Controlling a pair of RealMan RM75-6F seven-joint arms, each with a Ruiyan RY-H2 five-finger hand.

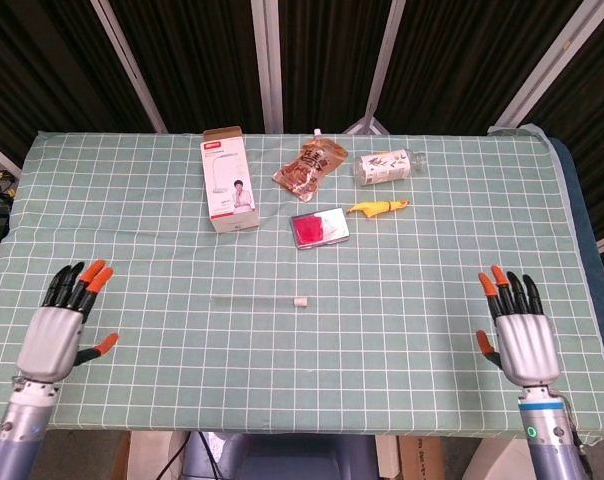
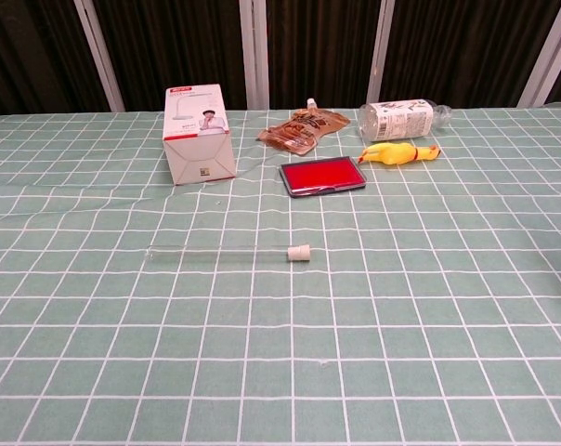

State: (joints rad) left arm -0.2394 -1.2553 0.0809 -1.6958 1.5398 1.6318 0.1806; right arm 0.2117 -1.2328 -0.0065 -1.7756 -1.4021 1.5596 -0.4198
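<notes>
Test tube (image 2: 227,252), clear glass with a white stopper at one end, lies flat on the green checked cloth (image 1: 402,300) near the table's middle, apart from both hands. Left hand (image 1: 60,330) hovers at the near left edge with fingers spread, holding nothing; right hand (image 1: 520,330) does likewise at the near right edge (neither shows in the chest view). Farther back lie a white carton (image 2: 199,133) standing upright, a brown snack pouch (image 2: 304,128), a flat ink pad case with its red pad showing, a yellow rubber chicken (image 2: 398,152), and a plastic bottle (image 2: 403,119) on its side.
</notes>
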